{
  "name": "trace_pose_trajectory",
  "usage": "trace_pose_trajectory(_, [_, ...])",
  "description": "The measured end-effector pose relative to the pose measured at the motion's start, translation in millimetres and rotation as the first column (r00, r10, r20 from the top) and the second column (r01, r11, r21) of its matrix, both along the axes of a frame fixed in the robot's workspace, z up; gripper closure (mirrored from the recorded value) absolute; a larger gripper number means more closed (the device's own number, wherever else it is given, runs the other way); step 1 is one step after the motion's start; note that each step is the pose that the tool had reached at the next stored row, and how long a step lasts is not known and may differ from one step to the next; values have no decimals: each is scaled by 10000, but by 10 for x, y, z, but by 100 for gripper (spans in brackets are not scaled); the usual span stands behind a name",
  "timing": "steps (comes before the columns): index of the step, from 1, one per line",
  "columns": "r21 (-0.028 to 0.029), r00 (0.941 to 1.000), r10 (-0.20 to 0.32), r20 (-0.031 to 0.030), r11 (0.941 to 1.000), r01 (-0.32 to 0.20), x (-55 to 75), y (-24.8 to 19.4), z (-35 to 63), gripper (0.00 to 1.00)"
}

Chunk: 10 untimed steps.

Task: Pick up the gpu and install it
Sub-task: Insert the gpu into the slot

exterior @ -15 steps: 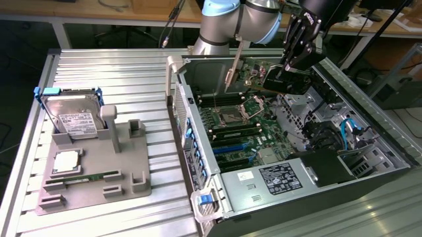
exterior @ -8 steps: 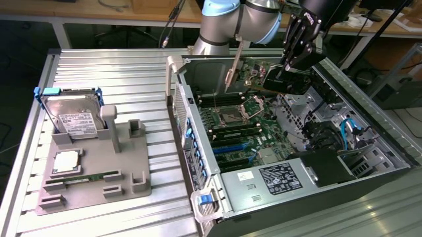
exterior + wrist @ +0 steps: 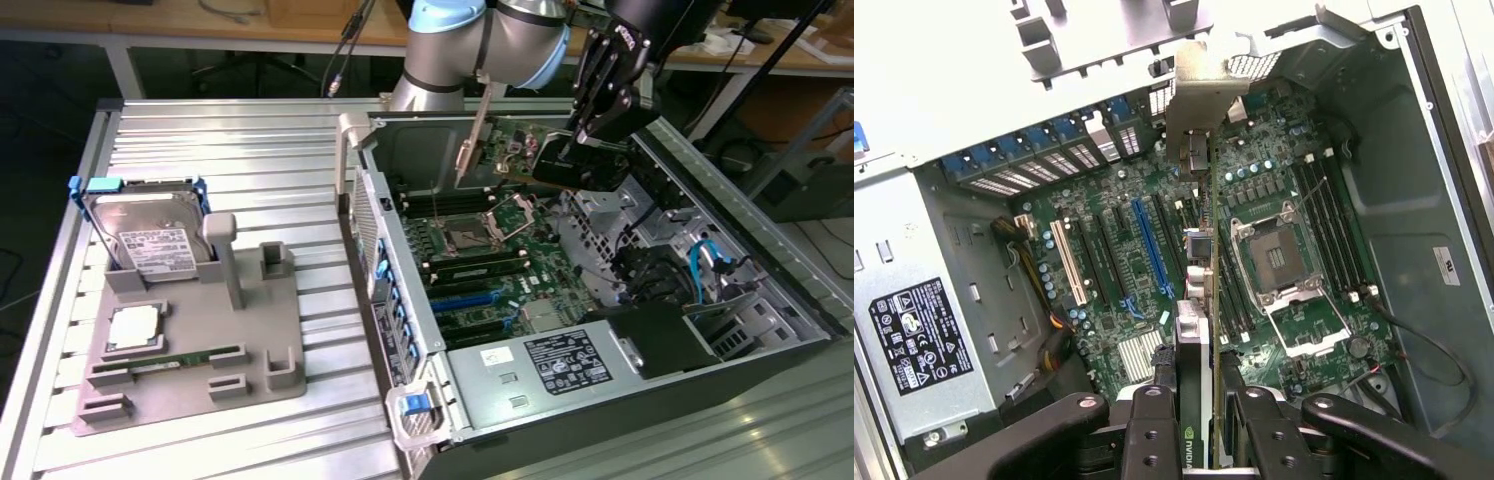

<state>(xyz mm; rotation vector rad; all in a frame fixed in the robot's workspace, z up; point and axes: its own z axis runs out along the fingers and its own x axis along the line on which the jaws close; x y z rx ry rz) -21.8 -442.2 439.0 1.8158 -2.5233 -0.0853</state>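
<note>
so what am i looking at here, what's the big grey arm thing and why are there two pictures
The grey and blue thing is a robot arm with a gripper, a clamp that works as its hand. One picture comes from a camera standing off to the side and takes in the whole scene. The other comes from a camera on the arm's wrist, looking down past the black fingers.

Under the arm lies an open computer case, with its green motherboard showing. The gripper is shut on the gpu, a graphics card, and holds it in the air above the motherboard. In the wrist view the card appears edge-on, its metal bracket farthest from the camera.

Towards the exterior view's left, a grey holder on the metal table carries spare parts: a hard drive, a processor chip and a memory stick.
</note>
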Motion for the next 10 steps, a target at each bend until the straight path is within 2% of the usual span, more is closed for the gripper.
trace_pose_trajectory(10, [0,10000,87,0,10000,-87,0,0,0,73])
